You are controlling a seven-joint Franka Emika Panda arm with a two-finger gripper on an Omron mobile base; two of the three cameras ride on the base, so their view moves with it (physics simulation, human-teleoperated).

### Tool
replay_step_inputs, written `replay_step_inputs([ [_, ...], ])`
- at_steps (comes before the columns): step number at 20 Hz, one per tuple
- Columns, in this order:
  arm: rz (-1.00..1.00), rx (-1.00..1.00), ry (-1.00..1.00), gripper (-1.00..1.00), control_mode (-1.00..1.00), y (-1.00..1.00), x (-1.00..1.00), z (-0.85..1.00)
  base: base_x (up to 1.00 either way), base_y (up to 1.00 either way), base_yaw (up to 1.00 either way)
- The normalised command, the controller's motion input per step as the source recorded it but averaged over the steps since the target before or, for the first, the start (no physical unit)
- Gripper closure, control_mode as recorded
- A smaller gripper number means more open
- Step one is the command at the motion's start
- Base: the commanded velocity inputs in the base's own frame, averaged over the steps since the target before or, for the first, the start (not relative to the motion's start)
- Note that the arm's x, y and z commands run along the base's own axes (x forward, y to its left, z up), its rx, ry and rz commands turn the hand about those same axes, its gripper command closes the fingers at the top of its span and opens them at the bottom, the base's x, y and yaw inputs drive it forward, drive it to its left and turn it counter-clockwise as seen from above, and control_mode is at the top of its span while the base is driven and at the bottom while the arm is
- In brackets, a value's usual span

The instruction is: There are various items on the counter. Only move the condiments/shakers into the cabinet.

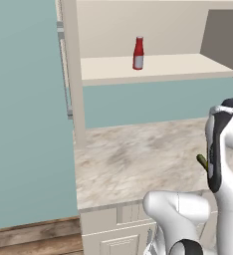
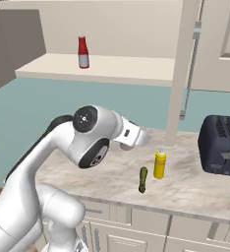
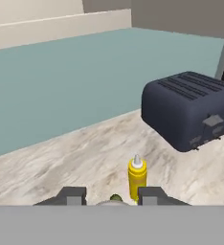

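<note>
1. Between the two dark fingertips [image 3: 73, 195] of your gripper [image 3: 113, 197] sits the pale rounded top of the grey shaker [image 3: 106, 203], and the jaws are pinched on it.
2. Just past the gripper, the yellow squeeze bottle [image 3: 137, 179] stands upright on the counter [image 1: 138, 159].
3. Beside that bottle, the dark green vegetable [image 2: 143, 179] lies flat on the stone, close but apart from it.
4. Further right on the counter, you have a dark toaster [image 3: 190, 107], well apart from the bottle.
5. Up on the cabinet [image 1: 178, 67] shelf, the small red bottle [image 1: 138, 53] stands upright.
</note>
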Motion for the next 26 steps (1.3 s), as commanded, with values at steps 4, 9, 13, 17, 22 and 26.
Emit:
replay_step_inputs([
  [4,0.02,-0.05,-0.07,1.00,-1.00,0.65,0.00,1.00,0.00,0.00,0.00],
  [9,0.06,0.00,-0.01,1.00,-1.00,0.73,0.00,1.00,0.00,0.00,0.00],
  [13,0.14,0.00,0.00,1.00,-1.00,1.00,0.00,1.00,0.00,0.00,0.00],
  [17,0.15,0.00,0.00,1.00,-1.00,1.00,0.00,1.00,0.00,0.00,0.00],
  [22,0.16,0.00,-0.18,1.00,-1.00,1.00,0.00,0.61,0.00,0.00,0.00],
  [26,0.18,0.00,-0.42,1.00,-1.00,1.00,-0.14,-0.23,0.00,0.00,0.00],
])
